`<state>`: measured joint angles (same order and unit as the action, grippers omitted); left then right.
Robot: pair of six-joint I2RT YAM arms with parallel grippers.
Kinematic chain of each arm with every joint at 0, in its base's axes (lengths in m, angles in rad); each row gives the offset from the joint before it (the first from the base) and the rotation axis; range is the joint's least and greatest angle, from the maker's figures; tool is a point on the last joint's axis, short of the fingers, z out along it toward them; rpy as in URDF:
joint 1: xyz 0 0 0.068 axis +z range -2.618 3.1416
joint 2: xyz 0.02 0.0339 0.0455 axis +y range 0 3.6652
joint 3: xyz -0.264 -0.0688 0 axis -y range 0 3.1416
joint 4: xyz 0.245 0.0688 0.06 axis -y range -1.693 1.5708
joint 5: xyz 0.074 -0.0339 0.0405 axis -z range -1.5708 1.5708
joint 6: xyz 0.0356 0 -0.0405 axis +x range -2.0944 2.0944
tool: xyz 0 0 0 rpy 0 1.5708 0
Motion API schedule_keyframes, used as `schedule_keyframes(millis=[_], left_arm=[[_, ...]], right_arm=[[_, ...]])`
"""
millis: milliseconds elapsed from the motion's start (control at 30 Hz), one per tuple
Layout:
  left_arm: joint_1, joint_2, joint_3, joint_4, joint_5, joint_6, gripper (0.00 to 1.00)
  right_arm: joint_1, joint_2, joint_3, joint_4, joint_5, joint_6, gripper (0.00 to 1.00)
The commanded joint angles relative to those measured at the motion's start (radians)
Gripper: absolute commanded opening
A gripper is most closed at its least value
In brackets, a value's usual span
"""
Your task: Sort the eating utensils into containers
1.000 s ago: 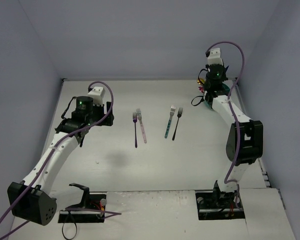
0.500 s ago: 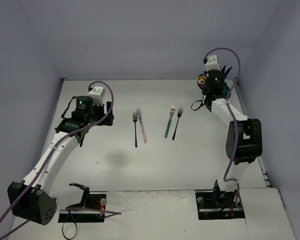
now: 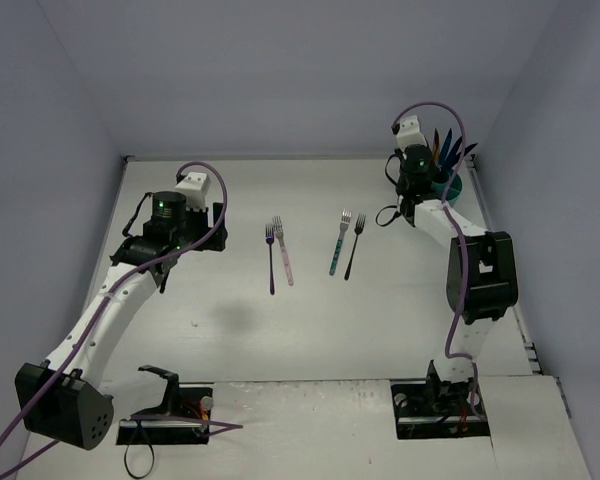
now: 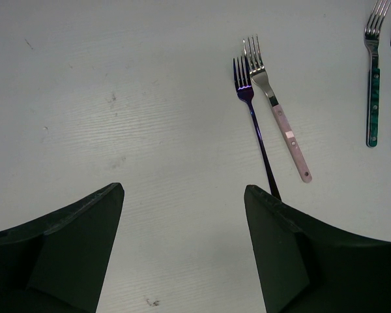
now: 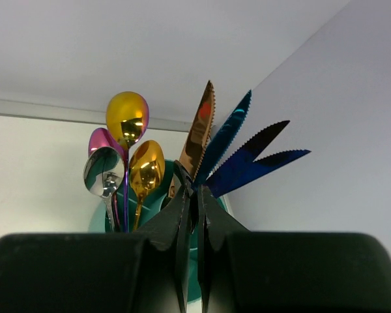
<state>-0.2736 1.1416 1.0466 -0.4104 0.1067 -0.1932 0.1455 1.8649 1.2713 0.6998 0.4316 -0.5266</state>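
Teal caddy [image 3: 456,187] by the right wall [image 3: 565,150] fans knives [image 5: 228,147] and spoons [image 5: 127,120]; forks [image 4: 277,117] lie on open table [image 3: 310,320]. Left gripper [image 4: 182,192] spread, right gripper [image 5: 190,208] seemingly clenched.

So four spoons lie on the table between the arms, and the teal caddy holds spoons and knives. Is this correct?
No: those four are forks, as the left wrist view shows by their tines. The teal caddy does hold spoons and knives.

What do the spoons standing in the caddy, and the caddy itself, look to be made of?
Spoons: polished metal, probably colour-coated; the gold, silver and pink bowls give mirror reflections. Caddy: likely plastic, an even teal with soft sheen, though little of it shows.
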Motion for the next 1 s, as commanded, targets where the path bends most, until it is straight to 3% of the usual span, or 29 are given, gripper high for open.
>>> schedule_keyframes(millis=[0,200,367,433,967], left_arm=[[0.007,-0.017,0.009,0.061,-0.004,0.012,0.72],[0.007,-0.016,0.009,0.059,-0.004,0.012,0.72],[0.007,-0.014,0.010,0.058,-0.002,0.012,0.72],[0.007,-0.016,0.010,0.058,-0.002,0.012,0.72],[0.008,-0.016,0.012,0.058,-0.004,0.012,0.72]], right_arm=[[-0.001,0.054,0.033,-0.033,-0.027,0.056,0.01],[-0.004,0.103,0.095,-0.090,-0.041,0.087,0.08],[-0.014,0.115,0.114,-0.110,-0.033,0.131,0.26],[-0.014,0.113,0.113,-0.115,-0.036,0.138,0.28],[-0.005,-0.045,0.112,-0.182,-0.153,0.205,0.38]])
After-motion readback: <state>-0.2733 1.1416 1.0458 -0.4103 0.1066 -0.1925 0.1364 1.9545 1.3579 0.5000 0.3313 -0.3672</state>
